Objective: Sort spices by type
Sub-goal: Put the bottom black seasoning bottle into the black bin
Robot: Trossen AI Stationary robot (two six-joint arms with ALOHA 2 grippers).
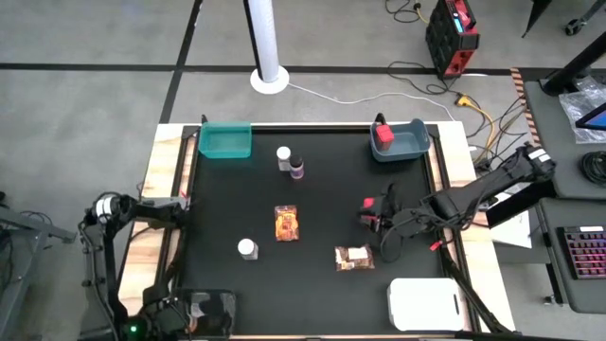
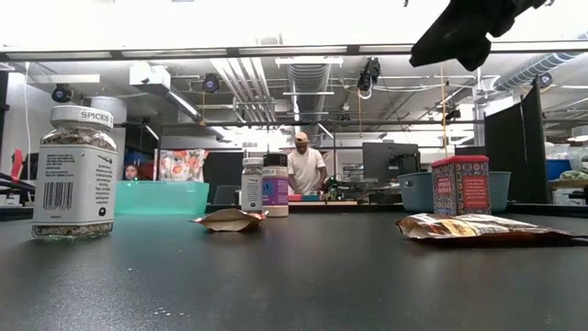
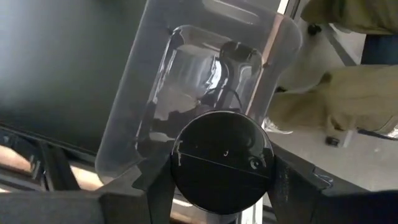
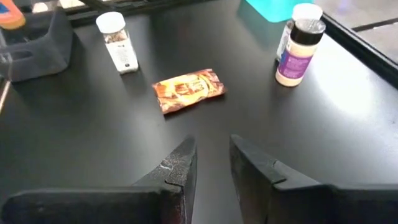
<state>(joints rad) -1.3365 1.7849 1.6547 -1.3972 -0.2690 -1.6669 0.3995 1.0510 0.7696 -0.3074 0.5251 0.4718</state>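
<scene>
Black matting (image 1: 312, 275) covers the table, with grey floor and cables around it. High view: teal bin (image 1: 225, 141) and blue-grey bin (image 1: 400, 142) sit at the far edge, a red box (image 1: 383, 134) in the latter. Orange packet (image 1: 287, 224), brown packet (image 1: 353, 258) and white-capped bottle (image 1: 247, 249) lie mid-table. Right gripper (image 1: 367, 213) hovers beside the brown packet. Low view: a person stands in the workshop behind; a spice jar (image 2: 73, 171) stands near. Left wrist view: left gripper (image 3: 221, 163), fingers apart, clamps a black-lidded jar (image 3: 221, 158) over a clear tray (image 3: 186, 81). Right wrist view: fingers slightly apart, empty.
</scene>
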